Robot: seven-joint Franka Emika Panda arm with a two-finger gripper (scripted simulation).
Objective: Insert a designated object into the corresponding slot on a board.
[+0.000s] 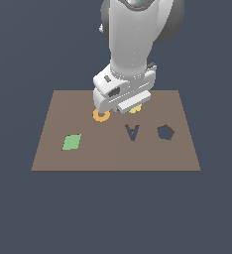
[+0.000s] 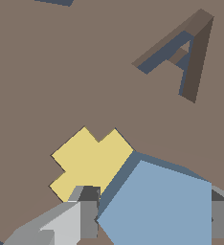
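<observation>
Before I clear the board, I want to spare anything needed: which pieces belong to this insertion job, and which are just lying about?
Needed: blue pentagon block, between the hand's fingers; pentagon slot; board.

Lying about: yellow flower shape; orange ring; green diamond; A-shaped cutout.

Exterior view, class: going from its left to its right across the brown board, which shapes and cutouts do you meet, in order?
Green diamond-shaped block → orange ring → dark letter-A-shaped cutout → dark pentagon-shaped cutout. All lie on the flat brown board. The yellow shape is largely hidden under the gripper, so it is left out.
</observation>
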